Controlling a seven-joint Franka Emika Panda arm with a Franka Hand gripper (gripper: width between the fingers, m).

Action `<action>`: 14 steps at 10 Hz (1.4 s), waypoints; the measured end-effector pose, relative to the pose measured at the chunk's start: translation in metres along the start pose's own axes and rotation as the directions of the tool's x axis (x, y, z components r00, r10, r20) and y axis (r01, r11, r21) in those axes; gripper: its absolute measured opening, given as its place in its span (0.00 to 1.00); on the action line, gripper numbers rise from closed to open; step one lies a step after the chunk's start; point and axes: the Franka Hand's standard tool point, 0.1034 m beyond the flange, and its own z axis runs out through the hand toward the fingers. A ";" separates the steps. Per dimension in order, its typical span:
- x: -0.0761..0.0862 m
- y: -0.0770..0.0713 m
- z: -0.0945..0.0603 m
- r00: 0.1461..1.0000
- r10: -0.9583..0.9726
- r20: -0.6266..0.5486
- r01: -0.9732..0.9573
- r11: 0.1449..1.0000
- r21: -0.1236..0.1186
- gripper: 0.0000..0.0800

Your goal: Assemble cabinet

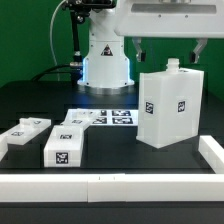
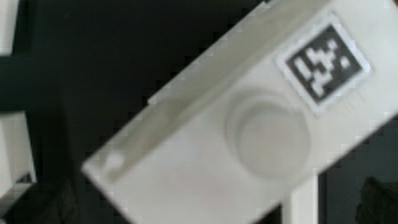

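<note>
**My pincer hangs released over the standing cabinet box**

Nearest in the exterior view, at 6 o'clock, a long white border rail (image 1: pixel 110 185) runs along the front of the black table (image 1: pixel 120 162). A second rail (image 1: pixel 212 150) sits at 4 o'clock.

Just behind the front rail, at 8 o'clock, lies a small white block (image 1: pixel 65 148) with one tag on its near face. At 9 o'clock, a flat tagged panel (image 1: pixel 25 128) rests on the table. Another panel (image 1: pixel 85 118) lies a little farther back, close to the centre.

At 3 o'clock stands the cabinet box (image 1: pixel 170 108). It is upright, turned slightly, and shows a tag on each of its two visible faces. A small peg (image 1: pixel 172 66) stands on its top.

Behind the panels, near the centre, the marker board (image 1: pixel 112 115) lies flat in front of my base (image 1: pixel 105 60) at 12 o'clock.

My pincer (image 1: pixel 168 52) hovers at 1 o'clock, directly above the cabinet box. Its two dark fingers (image 1: pixel 140 47) are spread well apart, grasping nothing and not touching the box.

My wrist view is blurred. A tilted white face (image 2: pixel 196 150) fills it, with one tag (image 2: pixel 320 60) and a raised round peg (image 2: pixel 267 125). I cannot tell which part this face belongs to.
</note>
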 end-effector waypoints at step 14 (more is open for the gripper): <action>0.002 -0.002 0.003 0.981 -0.193 0.034 0.193 0.981 0.020 0.27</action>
